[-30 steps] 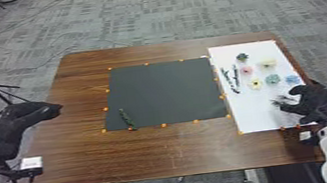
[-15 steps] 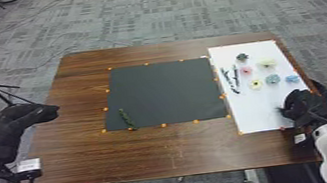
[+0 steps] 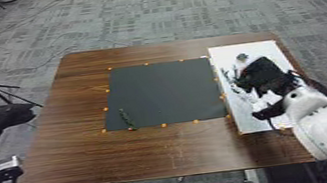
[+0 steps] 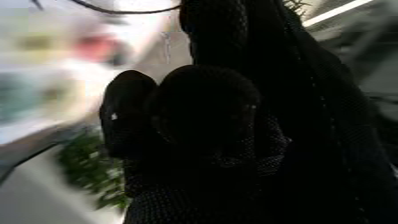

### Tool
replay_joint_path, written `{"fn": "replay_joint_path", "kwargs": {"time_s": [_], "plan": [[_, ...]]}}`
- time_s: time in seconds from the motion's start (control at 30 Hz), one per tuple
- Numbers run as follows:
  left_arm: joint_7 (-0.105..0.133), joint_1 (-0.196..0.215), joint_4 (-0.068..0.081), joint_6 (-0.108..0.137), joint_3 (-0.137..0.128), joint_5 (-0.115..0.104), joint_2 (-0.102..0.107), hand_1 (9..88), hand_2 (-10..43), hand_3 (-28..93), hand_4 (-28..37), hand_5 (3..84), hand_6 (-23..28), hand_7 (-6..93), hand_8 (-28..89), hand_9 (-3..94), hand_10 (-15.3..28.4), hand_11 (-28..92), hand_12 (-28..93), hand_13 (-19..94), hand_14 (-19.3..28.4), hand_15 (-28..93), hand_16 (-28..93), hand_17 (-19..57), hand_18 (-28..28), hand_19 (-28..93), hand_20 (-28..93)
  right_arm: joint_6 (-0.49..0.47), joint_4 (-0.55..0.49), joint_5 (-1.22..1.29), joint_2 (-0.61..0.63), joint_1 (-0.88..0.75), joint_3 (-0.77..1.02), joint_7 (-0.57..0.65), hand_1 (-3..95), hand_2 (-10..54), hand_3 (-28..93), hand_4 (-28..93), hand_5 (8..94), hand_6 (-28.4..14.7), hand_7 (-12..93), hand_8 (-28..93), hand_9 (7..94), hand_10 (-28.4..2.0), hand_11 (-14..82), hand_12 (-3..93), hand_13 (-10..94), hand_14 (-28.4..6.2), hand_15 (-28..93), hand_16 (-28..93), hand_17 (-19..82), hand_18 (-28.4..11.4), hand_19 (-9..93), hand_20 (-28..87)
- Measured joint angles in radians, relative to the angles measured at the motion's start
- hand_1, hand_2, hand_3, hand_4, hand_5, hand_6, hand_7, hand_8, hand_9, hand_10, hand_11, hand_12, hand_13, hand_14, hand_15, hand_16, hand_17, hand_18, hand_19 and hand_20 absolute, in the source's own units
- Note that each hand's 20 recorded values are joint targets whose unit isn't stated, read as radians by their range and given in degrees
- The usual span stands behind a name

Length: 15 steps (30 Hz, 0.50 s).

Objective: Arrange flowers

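We find the green sprig [image 3: 126, 119] on the black mat [image 3: 162, 89] and the right hand [image 3: 262, 74] to the mat's right, holding another green sprig, where a low sweep could drag the nearby pink flower [image 4: 93, 48] out of place.

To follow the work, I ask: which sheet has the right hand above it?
The white sheet, at the table's right side, is under the right hand; the dark sheet isn't.
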Motion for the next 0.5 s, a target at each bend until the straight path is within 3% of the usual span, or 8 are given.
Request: {"fn": "replay_joint_path", "kwargs": {"time_s": [0.1, 0.2, 0.4, 0.5], "plan": [[0.006, -0.001, 0.001, 0.0, 0.0, 0.0, 0.005, 26.1, -0.2, 70, -21.6, 59.7, 1.9, 22.5, -8, 58.6, 14.9, 25, 16, 50, 18.7, 26, 2, 7.8, 15.6, 27, 25, -0.042, -0.021, 0.009, -0.015, 0.099, -0.056, 0.0, 69.6, -9.4, 50, -10, 76.9, -5.4, 23, 21, 91.1, -11.5, 31.3, 30.0, 94, -2.6, 54, 27, 71, -6.4, 91, 37], [0.012, -0.011, 0.015, 0.001, 0.012, -0.001, 0.018, 26.1, -0.3, 70, -21.6, 59.8, 1.9, 22.5, -8, 58.6, 14.9, 25, 16, 50, 18.8, 26, 2, 7.8, 15.6, 27, 25, -0.072, -0.021, 0.04, -0.046, 0.184, -0.113, 0.0, 69.8, -9.5, 50, -10, 77.1, -5.4, 23, 21, 91.3, -11.6, 31.0, 30.2, 94, -2.9, 54, 26, 71, -6.1, 90, 36], [0.017, -0.075, 0.07, 0.009, 0.093, -0.001, 0.057, 26.3, 0.6, 69, -22.2, 59.8, 2.0, 22.3, -8, 58.8, 15.1, 25, 16, 50, 18.8, 26, 2, 7.7, 15.5, 26, 25, 0.009, 0.026, -0.005, -0.157, 0.29, -0.262, -0.012, 70.2, -9.5, 49, -9, 77.3, -5.6, 23, 21, 91.6, -11.9, 29.7, 30.5, 94, -3.4, 54, 25, 72, -5.8, 90, 36], [0.013, -0.107, 0.088, 0.008, 0.13, 0.002, 0.069, 25.9, 2.8, 67, -23.5, 60.1, 2.0, 22.0, -8, 58.8, 15.2, 25, 16, 50, 19.0, 26, 2, 7.7, 15.3, 25, 24, 0.058, 0.093, -0.111, -0.225, 0.318, -0.344, -0.012, 70.4, -9.5, 49, -9, 77.1, -5.6, 23, 21, 92.1, -12.0, 27.7, 29.8, 94, -3.2, 53, 24, 72, -5.7, 90, 35]]}}
